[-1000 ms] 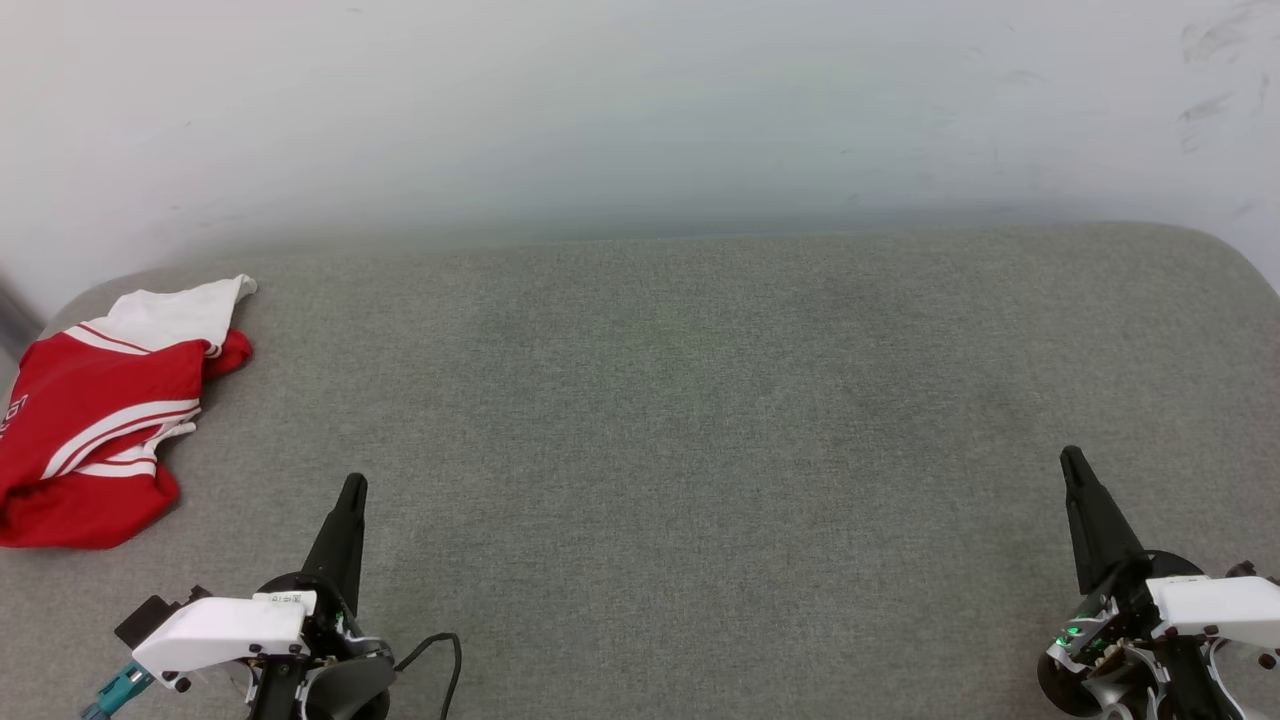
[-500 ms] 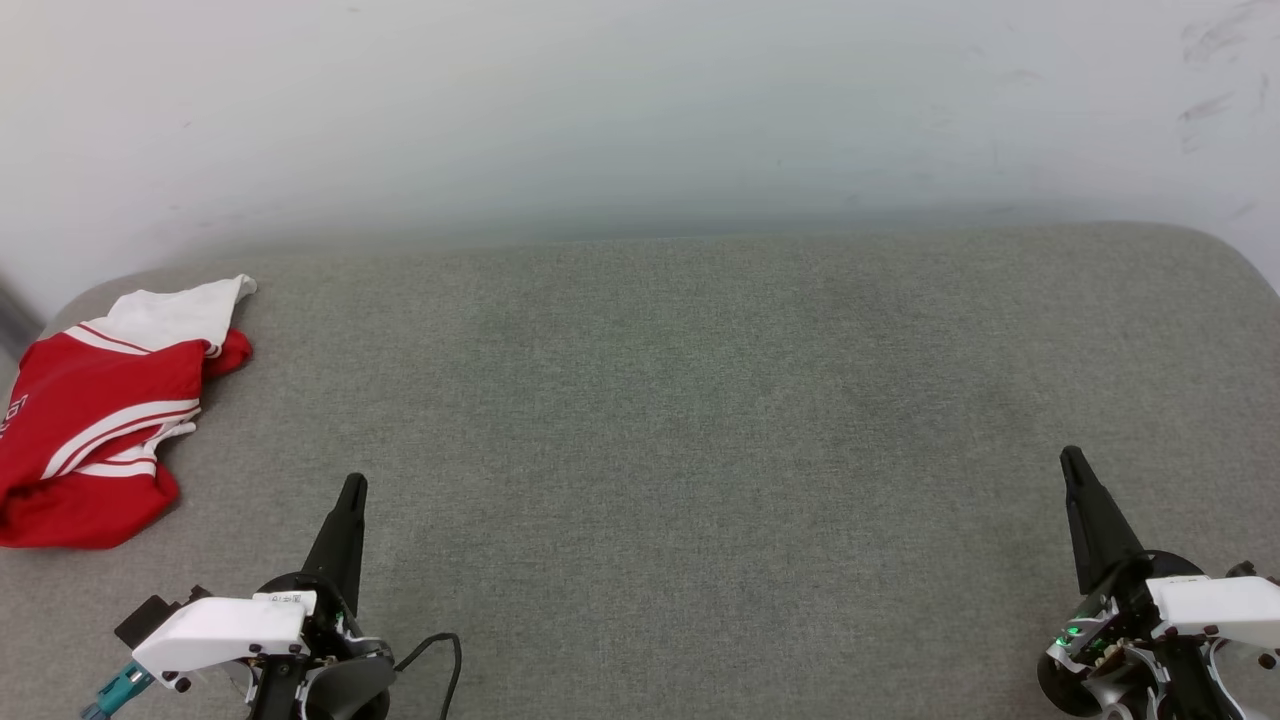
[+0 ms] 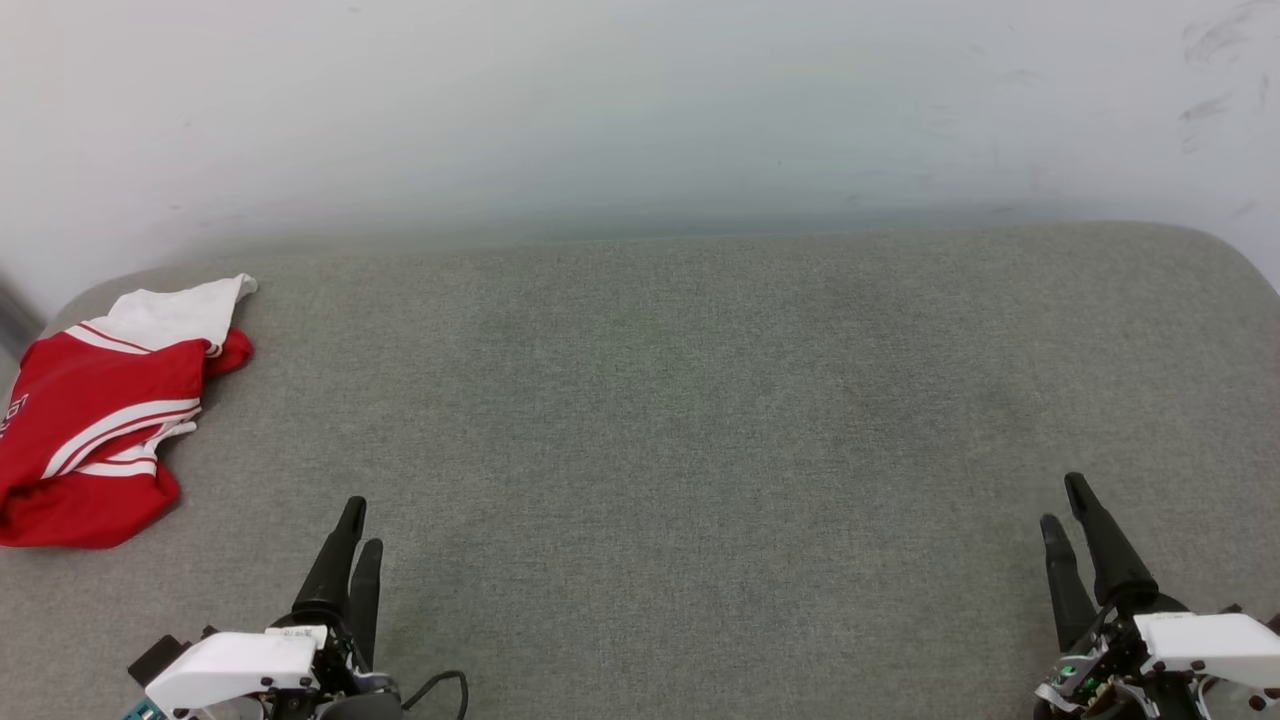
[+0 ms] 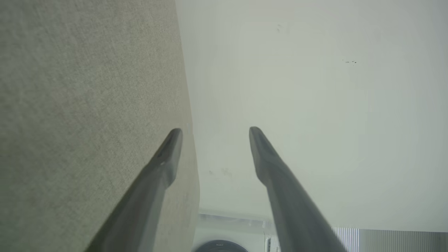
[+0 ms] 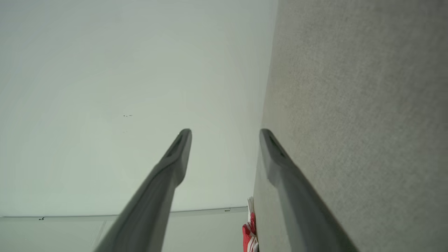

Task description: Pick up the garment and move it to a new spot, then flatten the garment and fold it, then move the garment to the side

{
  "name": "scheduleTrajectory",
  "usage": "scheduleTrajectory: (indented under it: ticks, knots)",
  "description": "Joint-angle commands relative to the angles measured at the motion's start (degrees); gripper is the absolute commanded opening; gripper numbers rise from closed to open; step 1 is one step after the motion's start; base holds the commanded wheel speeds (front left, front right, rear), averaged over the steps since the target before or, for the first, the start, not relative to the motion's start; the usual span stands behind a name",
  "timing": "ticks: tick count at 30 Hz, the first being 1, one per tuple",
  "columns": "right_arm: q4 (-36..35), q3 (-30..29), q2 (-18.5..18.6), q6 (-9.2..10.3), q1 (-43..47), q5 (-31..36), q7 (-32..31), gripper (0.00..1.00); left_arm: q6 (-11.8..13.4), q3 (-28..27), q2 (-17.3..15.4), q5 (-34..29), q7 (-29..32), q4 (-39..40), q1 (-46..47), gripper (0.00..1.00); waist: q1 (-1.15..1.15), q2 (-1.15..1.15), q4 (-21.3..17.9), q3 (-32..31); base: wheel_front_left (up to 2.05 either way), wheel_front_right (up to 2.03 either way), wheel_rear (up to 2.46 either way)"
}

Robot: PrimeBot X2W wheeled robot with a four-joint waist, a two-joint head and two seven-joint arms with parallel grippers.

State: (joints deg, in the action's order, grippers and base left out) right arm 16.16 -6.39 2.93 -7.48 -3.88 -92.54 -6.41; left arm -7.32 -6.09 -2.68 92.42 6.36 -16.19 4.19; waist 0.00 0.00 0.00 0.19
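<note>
Nothing done yet, by my reading: the red-and-white jersey T-shirt [image 3: 95, 420] lies crumpled at the fabric-covered desk's [image 3: 700, 420] left edge. Left end effector [image 3: 361, 528] and right end effector [image 3: 1061, 503] are both spread and empty, clear of it. Pickup, flattening, folding and the move aside all remain.
</note>
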Motion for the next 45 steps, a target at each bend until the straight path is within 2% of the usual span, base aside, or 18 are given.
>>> scheduleTrajectory:
  ticks: [1, 12, 17, 26, 30, 33, 37, 41, 45]
  knots:
    - [-1.2, 0.6, 0.0, -0.01, -0.7, 0.6, 0.8, 1.0, -0.1, 0.1, 0.0, -0.6, -0.8, 1.4, 0.6, 1.0, 0.0, 0.0, 0.0, 0.0, 0.0, 0.0, 0.0]
    - [-1.7, 2.0, 0.0, -0.01, -0.3, 2.8, 3.7, 1.0, -0.1, 0.1, -0.1, -3.7, -3.7, 3.2, -0.6, 1.0, 0.0, 0.0, 0.0, 0.1, 0.0, 0.0, 0.0]
    - [-2.0, 1.9, 0.0, -0.01, -0.2, 5.8, 5.0, 1.0, -0.1, -0.9, -0.1, -7.2, -4.9, 2.8, -1.1, 1.0, 0.0, 0.0, -0.1, 0.1, 0.0, 0.0, 0.0]
    - [-2.8, 1.0, 0.0, -0.01, -0.4, 17.8, 7.1, 1.0, -0.1, -3.8, -0.1, -13.9, -7.1, 4.0, -1.1, 1.0, 0.0, 0.0, -0.1, 0.1, 0.0, 0.0, 0.0]
    - [-4.4, 0.7, 0.0, -0.01, -0.5, 24.9, 8.0, 1.0, 0.2, -5.7, -0.1, -18.9, -8.0, 6.0, -1.2, 1.0, 0.0, 0.0, -0.1, 0.2, 0.0, 0.0, 0.0]
    - [-6.3, 0.8, 0.0, -0.01, -0.6, 29.8, 8.7, 1.0, 1.0, -6.4, -0.1, -23.1, -8.7, 8.3, -1.3, 1.0, 0.0, 0.0, -0.1, 0.3, 0.0, 0.0, 0.0]
    - [-8.8, 1.5, 0.0, -0.01, -0.7, 36.2, 9.5, 1.0, 3.5, -6.8, -0.1, -29.0, -9.5, 12.2, -1.3, 1.0, 0.0, 0.0, -0.1, 0.4, 0.0, 0.0, 0.0]
    - [-11.2, 2.0, 0.0, -0.01, -0.7, 42.9, 10.3, 1.0, 5.0, -5.2, -0.1, -35.7, -10.3, 16.7, -1.8, 1.0, 0.0, 0.0, -0.1, 0.6, 0.0, 0.0, 0.0]
    - [-13.4, 2.7, 0.0, -0.02, -0.7, 49.3, 11.1, 1.0, 7.7, -3.0, -0.2, -41.7, -11.0, 19.9, -2.2, 1.0, 0.0, 0.0, -0.1, 0.8, 0.0, 0.0, 0.0]
